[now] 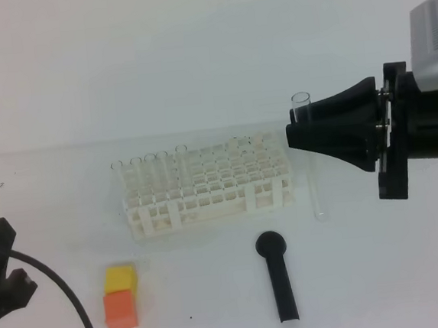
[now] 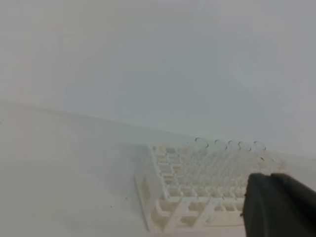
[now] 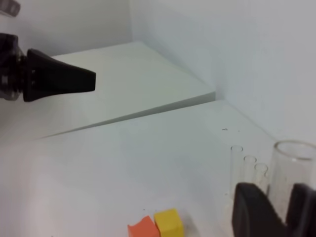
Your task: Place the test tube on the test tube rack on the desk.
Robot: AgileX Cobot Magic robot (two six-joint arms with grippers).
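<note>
From the high view, you saw the right gripper (image 1: 291, 131) closed on the test tube (image 1: 311, 160), pinching it near its open top. The tube stood upright, just right of the test tube rack (image 1: 206, 188), and you could not tell if its bottom end touched the desk (image 1: 382, 272). The rack sat in the middle of the desk with a few tubes already standing in its left end. A black stick (image 1: 278, 275) with a round head lay in front of the rack, and a yellow block (image 1: 120, 278) sat touching an orange block (image 1: 120, 309) at the front left. The left gripper (image 1: 0, 271) was low at the left edge, well apart from all of it. From the left wrist view, which was blurry, you saw the rack (image 2: 197, 190) and the closed black tip of the left gripper (image 2: 247, 195) at the lower right, holding nothing. From the right wrist view, you saw the tube (image 3: 291, 173) standing between the two black fingers (image 3: 254, 210), with other tubes behind it and the two blocks lower down.
</note>
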